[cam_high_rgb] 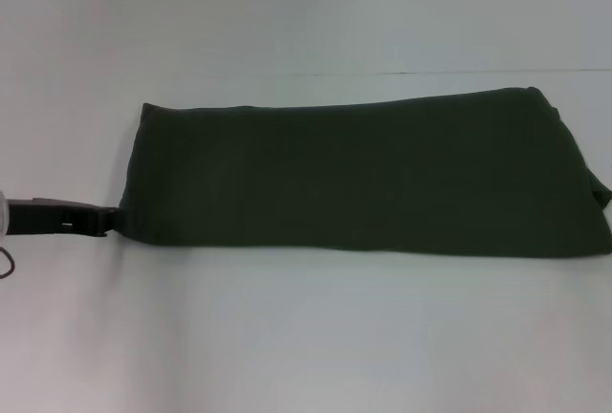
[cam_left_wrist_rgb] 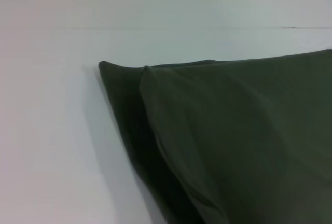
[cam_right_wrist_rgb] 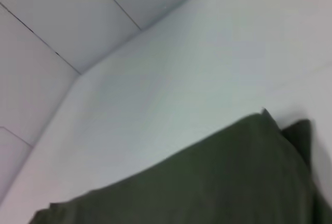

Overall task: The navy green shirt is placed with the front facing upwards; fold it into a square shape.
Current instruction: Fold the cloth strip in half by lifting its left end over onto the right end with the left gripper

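**Shirt already a long band, left gripper at its corner**

On the white table (cam_high_rgb: 287,336), at the far left, the left gripper (cam_high_rgb: 113,221) lies low against the near left corner of the dark olive-green cotton shirt (cam_high_rgb: 363,174); whether its fingers are pinching cloth I cannot tell. The shirt lies as a long folded band across the middle, probably awaiting an end-to-end fold. The right gripper is out of sight.

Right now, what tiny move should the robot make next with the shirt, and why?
Probably the left claw should open and let go of the shirt corner it touches. The shirt lies as a long band on the table, not yet square, so it likely needs another fold across.
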You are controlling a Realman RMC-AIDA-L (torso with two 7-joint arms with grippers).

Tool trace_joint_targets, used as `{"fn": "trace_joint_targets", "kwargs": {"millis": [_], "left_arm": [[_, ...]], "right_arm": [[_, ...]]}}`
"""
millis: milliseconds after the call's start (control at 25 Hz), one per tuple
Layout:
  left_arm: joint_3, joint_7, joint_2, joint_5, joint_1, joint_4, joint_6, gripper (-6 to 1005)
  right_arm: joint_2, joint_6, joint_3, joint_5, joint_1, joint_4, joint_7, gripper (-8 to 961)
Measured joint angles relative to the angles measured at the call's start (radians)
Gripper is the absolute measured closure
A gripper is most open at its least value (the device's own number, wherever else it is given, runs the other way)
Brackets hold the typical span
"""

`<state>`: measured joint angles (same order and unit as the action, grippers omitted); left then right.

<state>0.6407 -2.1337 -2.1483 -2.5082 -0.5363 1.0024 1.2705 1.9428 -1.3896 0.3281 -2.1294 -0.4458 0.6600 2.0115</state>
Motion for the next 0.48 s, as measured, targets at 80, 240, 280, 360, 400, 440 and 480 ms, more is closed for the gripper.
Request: {"fn": "trace_joint_targets", "kwargs": {"millis": [80, 240, 280, 360, 400, 440, 480], "left_arm": [[0.004, 0.000, -0.003, 0.000, -0.005, -0.004, 0.001, 1001], [0.008, 0.000, -0.010, 0.001, -0.012, -0.007, 0.000, 1001], [0.008, 0.000, -0.011, 0.001, -0.012, -0.007, 0.000, 1001], [0.008, 0.000, -0.012, 0.002, -0.012, -0.007, -0.001, 1001], [0.007, -0.001, -0.012, 0.002, -0.013, -0.007, -0.001, 1000], [0.005, -0.005, -0.013, 0.003, -0.013, -0.006, -0.002, 1000], [0.003, -0.014, -0.013, 0.003, -0.012, -0.004, -0.005, 1000]], "right_arm": [[0.001, -0.004, 0.002, 0.018, 0.000, -0.005, -0.013, 340], [0.010, -0.004, 0.003, 0.034, -0.007, -0.009, -0.044, 248], [0.012, -0.004, 0.002, 0.034, -0.009, -0.009, -0.051, 225], [0.018, -0.004, 0.003, 0.035, -0.014, -0.010, -0.065, 186], [0.021, -0.003, 0.004, 0.035, -0.015, -0.010, -0.071, 167], [0.023, -0.001, 0.005, 0.035, -0.016, -0.010, -0.076, 147], [0.025, 0.000, 0.005, 0.035, -0.017, -0.010, -0.082, 128]]}}
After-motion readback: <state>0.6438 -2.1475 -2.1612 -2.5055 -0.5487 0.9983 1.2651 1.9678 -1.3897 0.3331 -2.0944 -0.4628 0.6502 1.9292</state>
